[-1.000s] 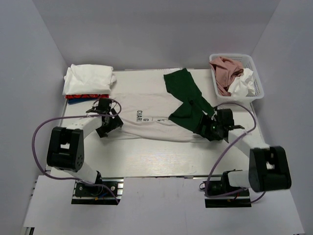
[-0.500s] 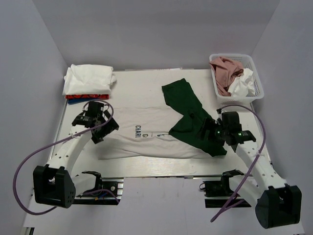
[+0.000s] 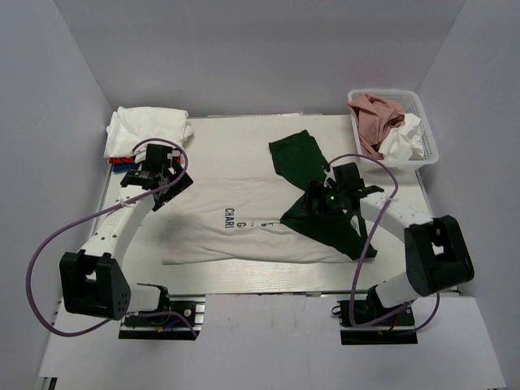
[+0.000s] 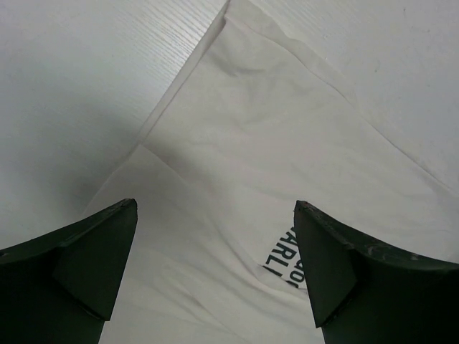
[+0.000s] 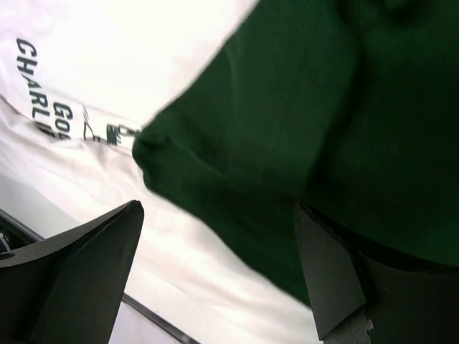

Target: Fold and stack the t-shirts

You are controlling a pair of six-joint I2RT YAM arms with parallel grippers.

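Our wide-open right gripper (image 3: 318, 197) hangs over the dark green part of the cotton t-shirt (image 3: 296, 154) lying eleven-to-five; our left gripper (image 3: 160, 188), equally wide, sits toward nine o'clock.

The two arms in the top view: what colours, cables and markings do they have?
The left arm and right arm have white links and black joints. A purple cable loops along each. A green light glows at the right wrist. The claw fingers are dark wedges.

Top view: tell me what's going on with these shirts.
T-shirt folding is under way. The off-white printed tee lies spread on the table, its dark green sleeves lying at its right side. The left gripper hovers open over the printed tee's left end; the right gripper hovers open over the green sleeves. Neither holds anything.
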